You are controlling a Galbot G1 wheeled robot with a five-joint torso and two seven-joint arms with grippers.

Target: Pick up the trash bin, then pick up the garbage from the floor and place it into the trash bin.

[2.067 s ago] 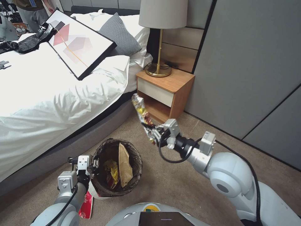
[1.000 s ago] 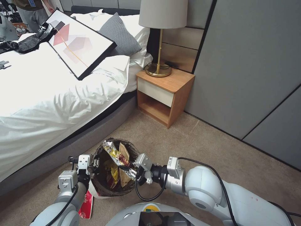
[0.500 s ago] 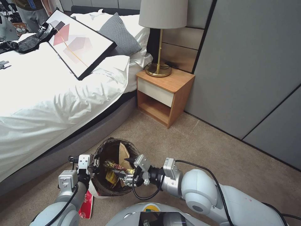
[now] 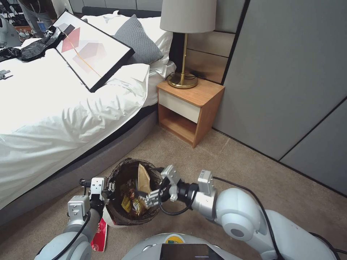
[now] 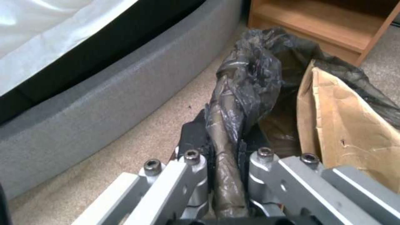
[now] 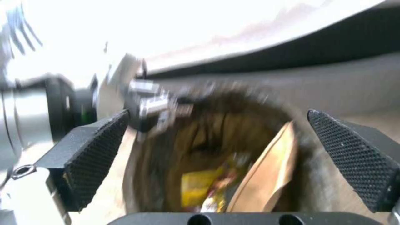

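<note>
The trash bin (image 4: 132, 193) is off its resting place and carried at the robot's lower left, beside the grey bed base (image 4: 90, 162) and above the carpeted floor (image 4: 231, 166); the pick-up step is judged complete. The left gripper (image 4: 105, 189) holds it at the near-left rim, its jaws pinching the folded dark liner bag (image 5: 233, 103) and the rim beneath, as the left wrist view confirms. Inside the bin lie a brown paper bag (image 4: 144, 180), a yellow wrapper (image 4: 126, 204) and a crinkled snack wrapper (image 4: 137, 202), so several pieces of garbage are already deposited. The right gripper (image 4: 150, 198) sits at the bin's right rim, over the opening, with its jaws spread wide and nothing between them; the right wrist view shows both black pads (image 6: 98, 147) apart with the bin contents visible between. A flat red packet lies on the floor just under the bin, partly hidden by the left arm; it is judged to be litter not yet collected. The floor towards the nightstand (image 4: 189, 108) carries no visible litter. What lies beyond the camera's reach cannot be assessed.
</note>
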